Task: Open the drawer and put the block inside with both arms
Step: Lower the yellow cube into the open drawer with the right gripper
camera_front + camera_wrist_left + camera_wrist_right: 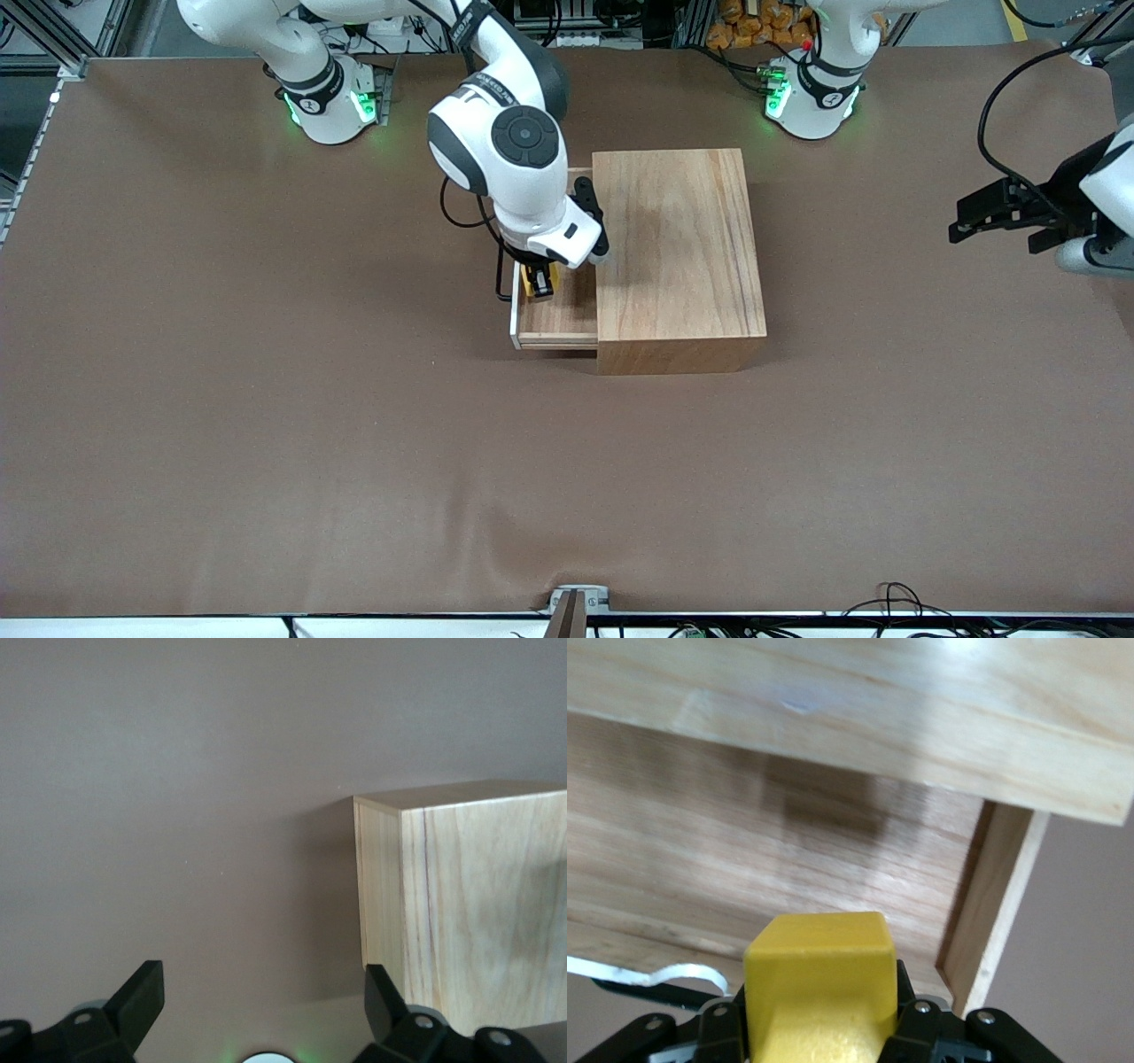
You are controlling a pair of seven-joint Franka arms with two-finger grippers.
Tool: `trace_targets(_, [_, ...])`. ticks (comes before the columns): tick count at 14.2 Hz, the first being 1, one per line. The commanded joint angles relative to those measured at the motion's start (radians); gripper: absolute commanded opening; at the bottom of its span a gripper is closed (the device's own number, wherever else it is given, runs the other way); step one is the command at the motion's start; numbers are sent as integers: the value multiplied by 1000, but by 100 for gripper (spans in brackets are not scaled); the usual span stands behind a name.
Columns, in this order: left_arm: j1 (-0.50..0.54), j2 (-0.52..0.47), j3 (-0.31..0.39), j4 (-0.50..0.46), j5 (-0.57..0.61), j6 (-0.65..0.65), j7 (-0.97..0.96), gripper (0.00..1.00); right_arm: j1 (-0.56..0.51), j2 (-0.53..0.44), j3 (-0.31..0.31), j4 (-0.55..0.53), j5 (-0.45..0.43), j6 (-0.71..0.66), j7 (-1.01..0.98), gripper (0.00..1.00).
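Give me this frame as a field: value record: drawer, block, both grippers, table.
drawer: drawer pulled out of the wooden box toward the right arm's end of the table
block: yellow block held between the gripper's fingers, over the open drawer, not yet released
right gripper: right gripper shut on the block, above the drawer's tray
left gripper: left gripper open, holding nothing, moving over the table at the left arm's end
table: brown table
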Motion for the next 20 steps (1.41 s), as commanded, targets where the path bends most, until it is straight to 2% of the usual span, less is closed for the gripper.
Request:
trace_targets(1, [-8,-105,19,-119,-12,28,-6,100,12,-20,-8,-27,-12,22,12,0])
trace_targets(3, [-21,-200,16,-220,-6,54,-10,100,12,-20,-8,-54,-2,69,27,0])
trace_targets(4, [-21,-207,15,-228,-6,60,-8,100,12,-20,-8,-66,6,82,47,0])
trace_targets(7, [-21,-188,33,-222,22,83,3,100,12,-19,-8,-99,52,108,78,0])
trace_targets(9, [-22,-178,33,-224,22,131,-16,100,18,-19,-8,-128,57,160,110,0])
trace_targets(11, [-25,-176,64,-222,25,140,-8,100,43,-19,-8,-135,57,169,179,0])
trace_targets(13, [-51,-182,59,-221,133,139,-63,100,60,-17,-8,-135,57,177,194,0])
trace_targets(14, [-51,-182,62,-219,149,140,-60,100,66,-15,-9,-137,52,200,197,0])
trace_targets(15, [-50,-184,65,-219,131,139,-53,100,78,-9,-9,-142,43,236,197,99])
trace_targets(20, [-48,-178,67,-214,83,136,-28,100,70,-12,-11,-154,40,255,187,100])
